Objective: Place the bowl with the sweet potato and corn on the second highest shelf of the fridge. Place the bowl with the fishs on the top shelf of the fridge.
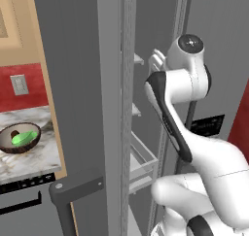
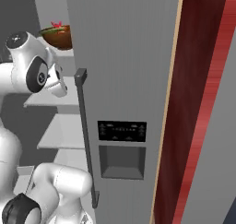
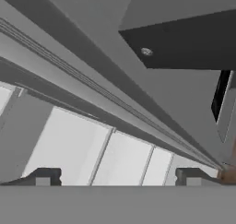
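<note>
1. Fingers: spread wide, nothing between them, lower frame of hand view.
2. Bowl with the fishs: on the top shelf, upper left, right base view.
3. Bowl with the sweet potato and corn: on the bench, left edge, left base view.

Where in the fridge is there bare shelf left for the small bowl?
The top shelf is crowded: the bowl with the fishs sits there. The second shelf below looks bare beside the door's bar handle, as does the third. The small bowl waits on the counter.
</note>
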